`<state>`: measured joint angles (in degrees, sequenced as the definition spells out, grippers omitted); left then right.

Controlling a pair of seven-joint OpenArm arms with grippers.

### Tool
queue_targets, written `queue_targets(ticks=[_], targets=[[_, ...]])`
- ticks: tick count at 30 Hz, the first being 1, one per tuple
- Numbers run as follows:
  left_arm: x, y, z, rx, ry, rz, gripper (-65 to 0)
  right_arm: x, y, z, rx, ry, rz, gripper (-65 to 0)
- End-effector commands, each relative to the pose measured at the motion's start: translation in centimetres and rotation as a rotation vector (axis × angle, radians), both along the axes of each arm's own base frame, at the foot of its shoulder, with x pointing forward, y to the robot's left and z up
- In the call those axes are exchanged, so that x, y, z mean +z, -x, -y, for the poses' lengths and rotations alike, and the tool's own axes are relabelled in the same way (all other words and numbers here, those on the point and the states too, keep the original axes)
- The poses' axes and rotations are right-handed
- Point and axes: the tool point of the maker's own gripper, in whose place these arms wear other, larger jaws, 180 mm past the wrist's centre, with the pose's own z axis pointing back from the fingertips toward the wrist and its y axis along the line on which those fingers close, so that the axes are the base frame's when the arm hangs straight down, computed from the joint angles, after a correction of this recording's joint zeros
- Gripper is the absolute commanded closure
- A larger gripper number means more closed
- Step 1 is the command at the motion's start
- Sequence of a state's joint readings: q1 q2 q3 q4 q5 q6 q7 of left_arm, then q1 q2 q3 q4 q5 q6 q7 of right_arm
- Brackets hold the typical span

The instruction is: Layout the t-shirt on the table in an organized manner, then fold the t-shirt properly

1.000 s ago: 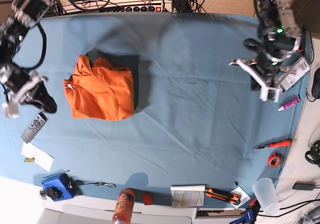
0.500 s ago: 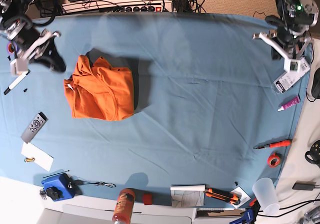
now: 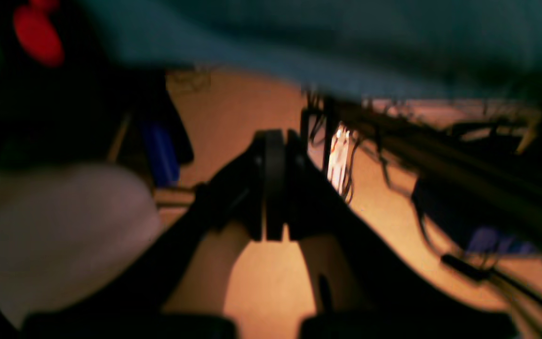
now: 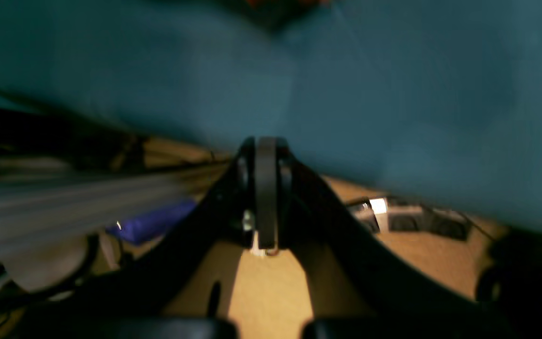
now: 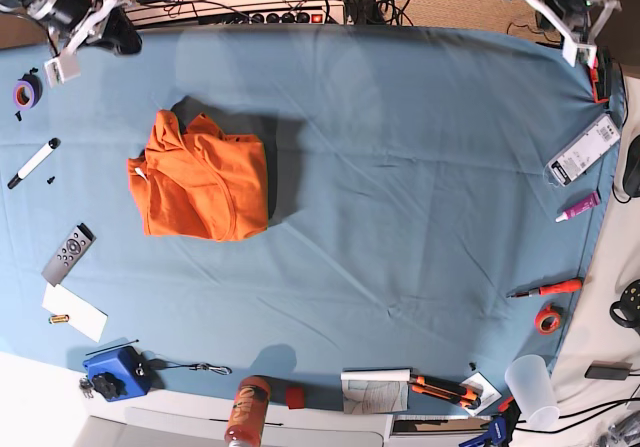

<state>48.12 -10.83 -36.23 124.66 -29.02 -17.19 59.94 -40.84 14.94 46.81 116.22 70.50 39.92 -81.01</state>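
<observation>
Grippers, left (image 3: 274,188) and right (image 4: 266,193), clenched empty; your t-shirt (image 5: 203,174) sits folded, task looks done.

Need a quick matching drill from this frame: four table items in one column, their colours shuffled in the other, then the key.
Column 1:
1. t-shirt
2. table
3. tape roll
4. remote

Column 2:
A. grey
B. orange
C. teal-blue
D. purple

Pairs: 1-B, 2-C, 3-D, 4-A
</observation>
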Motion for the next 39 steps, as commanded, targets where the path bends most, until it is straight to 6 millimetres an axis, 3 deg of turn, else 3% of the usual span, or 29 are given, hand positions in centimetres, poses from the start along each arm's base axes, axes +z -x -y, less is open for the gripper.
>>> queue_targets(ticks=[1, 7, 11, 16, 20, 24, 29, 34, 39], targets=[[0.4, 0.6, -0.1, -0.018, -0.010, -0.008, 0.0, 0.5, 0.2, 0.1, 0.010, 0.006, 0.009, 0.0], [-0.4, 4.8, -0.2, -0.013, -0.003, -0.122, 0.0, -1.1, 4.2, 0.5, 0.017, 0.045, -0.138, 0.0], [-1.8, 7.7, -0.6, 0.017, 0.015, -0.216, 0.0, -2.8, 6.9, -0.7, 0.069, 0.053, -0.254, 0.0], [-4.8, 12.1, -0.4, 0.047, 0.105, -0.356, 0.0, -6.2, 10.7, -3.2, 0.169, 0.017, -0.428, 0.0], [-7.1, 14.7, 0.3, 0.096, 0.211, -0.404, 0.0, -9.6, 14.4, -3.2, 0.268, 0.044, -0.612, 0.0], [-10.1, 14.9, 0.4, 0.158, 0.270, -0.410, 0.0, -12.8, 15.9, -2.1, 0.353, 0.113, -0.738, 0.0], [-13.9, 14.9, 1.1, 0.193, 0.342, -0.436, 0.0, -16.0, 17.0, -2.2, 0.402, 0.126, -0.850, 0.0], [-17.6, 15.1, 1.1, 0.214, 0.305, -0.426, 0.0, -19.3, 17.6, -2.4, 0.439, 0.139, -0.918, 0.0], [-21.4, 14.8, 3.0, 0.094, 0.206, -0.453, 0.0, -22.7, 17.0, -2.8, 0.490, 0.159, -0.928, 0.0]])
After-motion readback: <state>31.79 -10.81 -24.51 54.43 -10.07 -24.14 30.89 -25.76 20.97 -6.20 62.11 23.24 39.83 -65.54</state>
